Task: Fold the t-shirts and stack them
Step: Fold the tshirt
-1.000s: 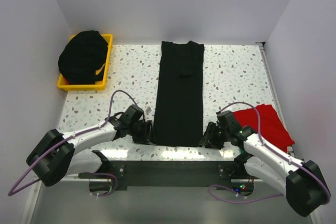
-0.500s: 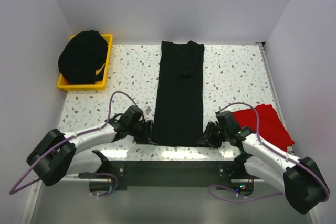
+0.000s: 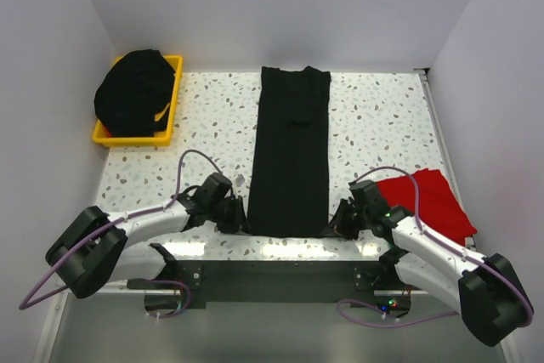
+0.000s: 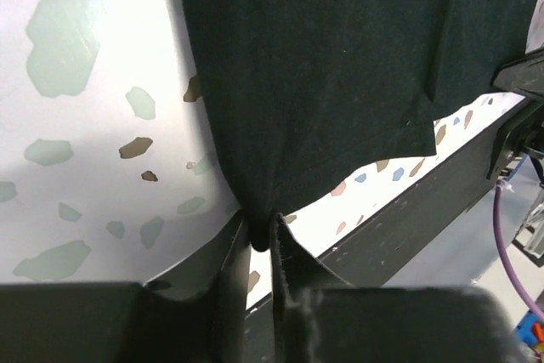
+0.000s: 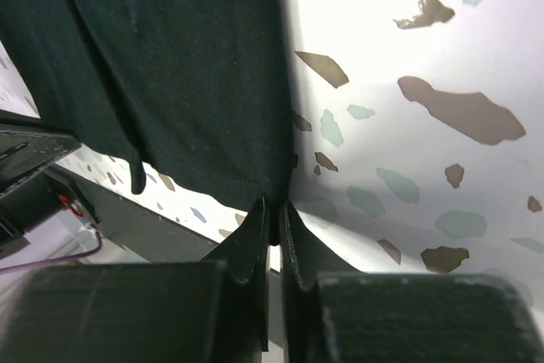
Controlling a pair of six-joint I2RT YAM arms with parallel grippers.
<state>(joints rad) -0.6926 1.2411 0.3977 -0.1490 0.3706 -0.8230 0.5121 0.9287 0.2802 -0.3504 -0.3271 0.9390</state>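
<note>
A black t-shirt (image 3: 291,149), folded into a long narrow strip, lies down the middle of the table from back to front. My left gripper (image 3: 240,217) is shut on its near left corner; the left wrist view shows that gripper (image 4: 259,231) pinching the hem of the black cloth (image 4: 323,74). My right gripper (image 3: 333,221) is shut on the near right corner, and the right wrist view has that gripper (image 5: 274,214) closed on the hem of the black shirt (image 5: 170,65). A red t-shirt (image 3: 429,201) lies at the right.
A yellow bin (image 3: 172,99) at the back left holds a heap of black cloth (image 3: 134,93). The table's near edge (image 3: 280,248) runs just in front of both grippers. White walls close in the left, back and right sides.
Both grippers have closed on the near corners of the black t-shirt. The arms have barely shifted.
</note>
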